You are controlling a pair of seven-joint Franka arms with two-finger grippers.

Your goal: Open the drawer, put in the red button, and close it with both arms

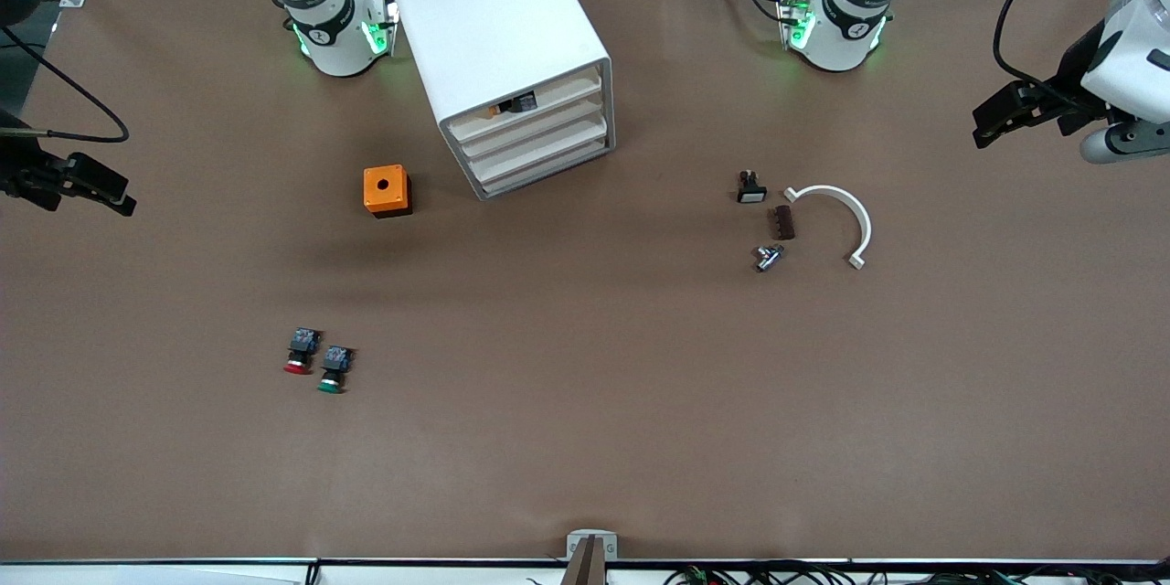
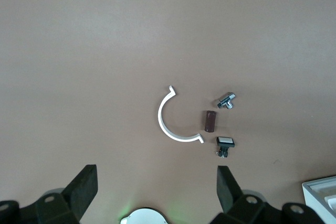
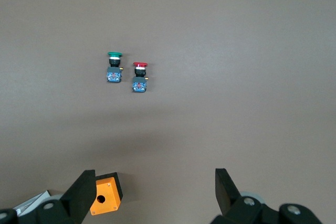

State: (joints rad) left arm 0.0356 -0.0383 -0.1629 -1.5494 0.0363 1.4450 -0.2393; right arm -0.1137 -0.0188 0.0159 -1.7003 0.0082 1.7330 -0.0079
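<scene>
The white cabinet [image 1: 498,37] stands near the robots' bases. Its second drawer from the top [image 1: 539,130] is closed, like the others. The red button [image 1: 299,353] lies on the table beside the green-capped one [image 1: 334,368], nearer the front camera than the cabinet, toward the right arm's end. In the right wrist view the red button [image 3: 139,77] shows apart from the fingers. My right gripper [image 1: 114,194] [image 3: 155,184] is open and empty, high at the right arm's end. My left gripper [image 1: 983,128] [image 2: 157,182] is open and empty, high at the left arm's end.
An orange box with a hole [image 1: 387,190] [image 3: 105,196] sits beside the cabinet. A white curved piece [image 1: 836,219] [image 2: 173,121], a brown block [image 1: 782,222], a metal fitting [image 1: 768,257] and a small black-white switch [image 1: 750,187] lie toward the left arm's end.
</scene>
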